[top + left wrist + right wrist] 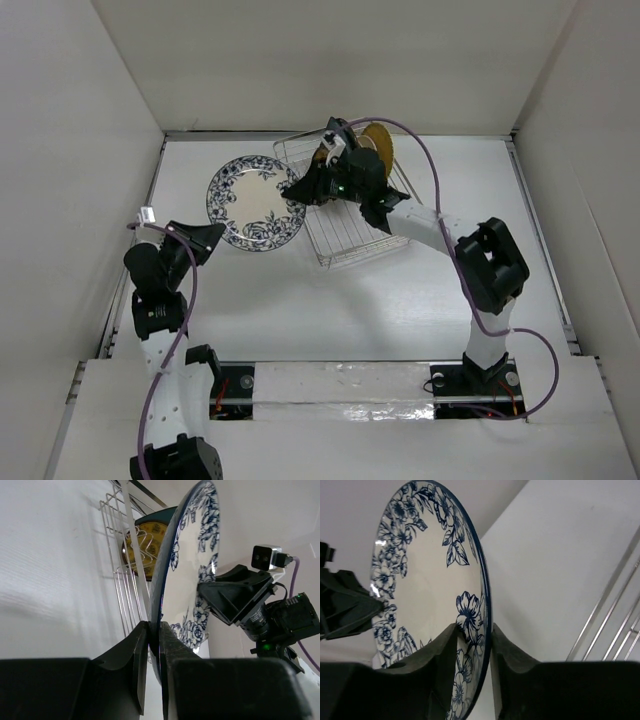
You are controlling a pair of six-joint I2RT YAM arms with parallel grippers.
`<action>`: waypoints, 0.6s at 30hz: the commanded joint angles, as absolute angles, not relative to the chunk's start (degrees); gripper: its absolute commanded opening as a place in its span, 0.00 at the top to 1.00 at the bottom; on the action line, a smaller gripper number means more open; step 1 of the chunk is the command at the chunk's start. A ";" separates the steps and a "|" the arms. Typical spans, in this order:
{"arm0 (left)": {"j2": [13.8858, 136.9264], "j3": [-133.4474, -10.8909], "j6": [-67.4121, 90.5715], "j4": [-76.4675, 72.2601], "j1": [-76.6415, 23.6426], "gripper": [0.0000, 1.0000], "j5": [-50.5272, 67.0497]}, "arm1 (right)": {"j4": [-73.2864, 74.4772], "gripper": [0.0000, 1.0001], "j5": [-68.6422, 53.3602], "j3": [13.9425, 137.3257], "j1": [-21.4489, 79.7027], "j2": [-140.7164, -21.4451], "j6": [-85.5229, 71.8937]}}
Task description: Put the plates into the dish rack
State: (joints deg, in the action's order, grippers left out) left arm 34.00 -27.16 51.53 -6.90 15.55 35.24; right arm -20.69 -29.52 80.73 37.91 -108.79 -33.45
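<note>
The blue-white floral plate [250, 200] was held by opposite rims. The left fingers [136, 665] were closed tight on its near-left edge, and the right fingers [441, 665] were clamped on the edge just beside the dish rack [350, 228]. On the table [400, 300], a yellow plate [383, 148] was stood upright at the rack's far end.

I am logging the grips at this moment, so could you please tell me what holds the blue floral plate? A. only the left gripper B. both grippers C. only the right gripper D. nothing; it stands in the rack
B: each wrist view shows its own fingers closed on the rim of the blue floral plate, left gripper and right gripper.
</note>
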 commanded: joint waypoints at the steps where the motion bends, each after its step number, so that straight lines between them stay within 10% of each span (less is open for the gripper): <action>1: 32.87 -33.04 53.97 -20.13 15.21 1.00 39.73 | -31.35 0.73 -37.70 79.28 37.79 -107.14 -37.70; 5: 33.75 -33.75 52.12 -18.55 15.21 1.00 39.99 | -36.73 0.97 -40.08 76.73 37.27 -104.95 -39.81; 9: 34.80 -34.98 48.70 -14.78 15.21 1.00 39.91 | -40.68 1.00 -39.64 73.40 35.87 -101.26 -41.73; 18: 35.42 -37.62 42.98 -9.14 15.21 0.52 38.67 | -47.38 1.00 -37.98 69.26 30.32 -95.46 -50.63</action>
State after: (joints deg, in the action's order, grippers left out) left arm 35.99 -36.05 44.77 -6.26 15.11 38.28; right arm -37.91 -38.63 67.72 31.42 -100.53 -46.87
